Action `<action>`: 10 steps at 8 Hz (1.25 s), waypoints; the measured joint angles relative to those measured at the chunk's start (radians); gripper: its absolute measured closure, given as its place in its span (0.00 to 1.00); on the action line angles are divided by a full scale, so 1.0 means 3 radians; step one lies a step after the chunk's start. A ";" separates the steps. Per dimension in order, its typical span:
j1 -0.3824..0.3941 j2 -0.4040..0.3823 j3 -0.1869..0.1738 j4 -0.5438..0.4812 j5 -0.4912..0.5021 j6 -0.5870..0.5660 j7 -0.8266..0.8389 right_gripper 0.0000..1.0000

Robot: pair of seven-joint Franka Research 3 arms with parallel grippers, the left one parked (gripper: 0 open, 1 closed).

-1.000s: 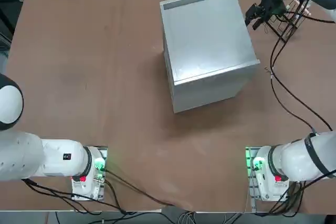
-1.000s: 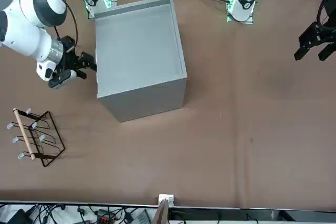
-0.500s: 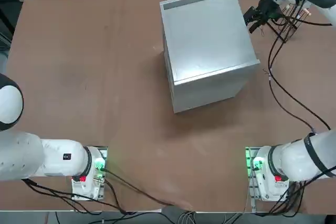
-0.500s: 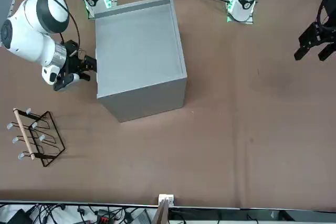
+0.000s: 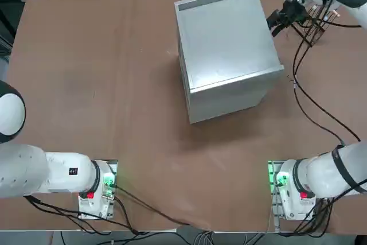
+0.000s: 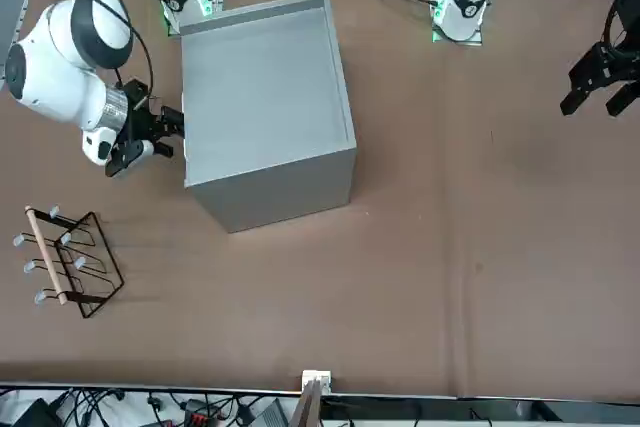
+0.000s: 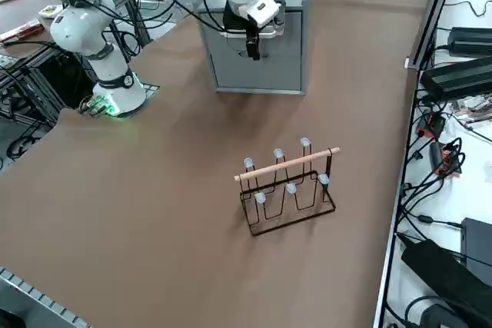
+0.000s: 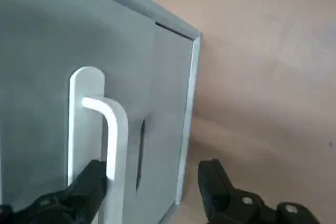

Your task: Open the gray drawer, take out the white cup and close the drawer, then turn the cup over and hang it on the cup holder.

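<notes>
1. At the gray drawer (image 7: 257, 55) front: right gripper (image 6: 168, 130), fingers spread apart, nothing held, one finger (image 8: 86, 190) just beside the white handle (image 8: 102, 124).
2. Drawer shut, flush in the gray metal cabinet (image 5: 226, 47) on the brown table (image 5: 103, 84).
3. On the table, well apart from the cabinet: cup holder (image 7: 288, 186), upright, pegs bare.
4. White cup out of sight.
</notes>
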 joint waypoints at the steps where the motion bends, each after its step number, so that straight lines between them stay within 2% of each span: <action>1: -0.0165 0.0005 -0.0004 0.0001 0.0005 -0.0008 -0.0240 0.01; 4: -0.0691 0.0088 -0.0029 0.0072 -0.0097 -0.0044 -0.0930 0.01; 10: -0.1091 0.0133 -0.0024 0.0239 -0.0473 -0.0056 -0.1362 0.01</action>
